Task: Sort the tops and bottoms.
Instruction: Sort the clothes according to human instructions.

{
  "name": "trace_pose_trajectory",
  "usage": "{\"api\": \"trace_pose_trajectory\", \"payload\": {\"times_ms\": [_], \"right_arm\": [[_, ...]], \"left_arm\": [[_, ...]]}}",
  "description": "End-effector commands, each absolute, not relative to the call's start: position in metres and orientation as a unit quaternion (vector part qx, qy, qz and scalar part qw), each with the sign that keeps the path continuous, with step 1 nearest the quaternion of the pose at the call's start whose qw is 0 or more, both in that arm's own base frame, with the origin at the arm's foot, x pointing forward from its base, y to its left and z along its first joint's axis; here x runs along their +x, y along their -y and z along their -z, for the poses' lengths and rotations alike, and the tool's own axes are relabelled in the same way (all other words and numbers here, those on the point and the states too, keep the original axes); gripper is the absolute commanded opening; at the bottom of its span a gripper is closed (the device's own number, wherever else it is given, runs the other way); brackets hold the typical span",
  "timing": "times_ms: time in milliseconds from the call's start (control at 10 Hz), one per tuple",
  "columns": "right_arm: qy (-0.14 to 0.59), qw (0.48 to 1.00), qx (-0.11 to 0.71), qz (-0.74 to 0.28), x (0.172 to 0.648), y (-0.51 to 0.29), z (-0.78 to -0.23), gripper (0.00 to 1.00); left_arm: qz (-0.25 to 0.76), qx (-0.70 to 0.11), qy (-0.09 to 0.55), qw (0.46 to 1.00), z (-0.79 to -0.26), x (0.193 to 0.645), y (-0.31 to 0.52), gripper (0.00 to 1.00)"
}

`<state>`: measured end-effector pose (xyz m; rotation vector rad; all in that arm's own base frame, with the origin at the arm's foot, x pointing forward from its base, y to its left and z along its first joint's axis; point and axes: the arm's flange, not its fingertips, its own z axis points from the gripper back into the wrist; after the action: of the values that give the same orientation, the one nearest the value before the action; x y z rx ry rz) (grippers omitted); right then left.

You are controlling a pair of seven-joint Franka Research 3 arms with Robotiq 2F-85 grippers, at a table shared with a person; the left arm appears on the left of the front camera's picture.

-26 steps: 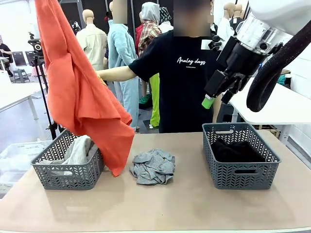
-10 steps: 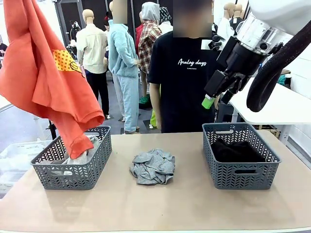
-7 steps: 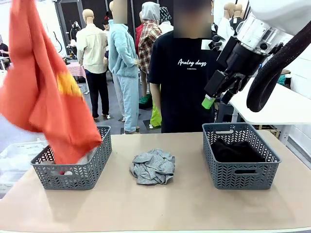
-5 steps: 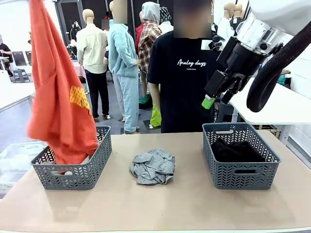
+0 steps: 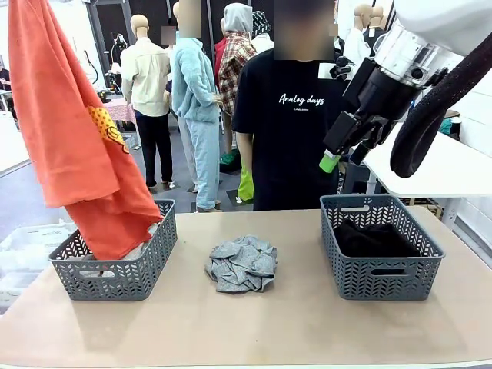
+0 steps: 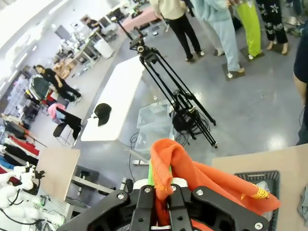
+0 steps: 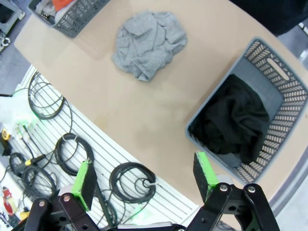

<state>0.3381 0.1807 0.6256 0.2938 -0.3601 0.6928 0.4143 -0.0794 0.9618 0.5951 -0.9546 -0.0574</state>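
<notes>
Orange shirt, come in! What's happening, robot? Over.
Left gripper shut on orange T-shirt, hem hanging into left basket. Right gripper open, high above table. Mottled grey top loose mid-table.

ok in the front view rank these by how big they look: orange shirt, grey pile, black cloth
1. orange shirt, hanging.
2 and 3. grey pile and black cloth look alike; its basket hides part of the cloth.

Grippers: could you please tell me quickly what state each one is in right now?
Left gripper: shut on the orange T-shirt.
Right gripper: open, holding nothing.
</notes>
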Motion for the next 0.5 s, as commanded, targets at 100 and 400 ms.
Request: {"api": "trace_pose_trajectory", "payload": {"times_ms": [100, 400], "right_arm": [[0.174, 0.915, 0.136, -0.337, 0.336, -0.178, -0.622, 1.00], [0.174, 0.915, 0.136, -0.337, 0.336, -0.178, -0.622, 1.00]], "left_arm": [[-0.002, 0.234, 0.416, 0.879, -0.946, 0.421, 0.070, 0.00], [-0.091, 0.191, 0.281, 0.936, -0.880, 0.449, 0.026, 0.00]]}}
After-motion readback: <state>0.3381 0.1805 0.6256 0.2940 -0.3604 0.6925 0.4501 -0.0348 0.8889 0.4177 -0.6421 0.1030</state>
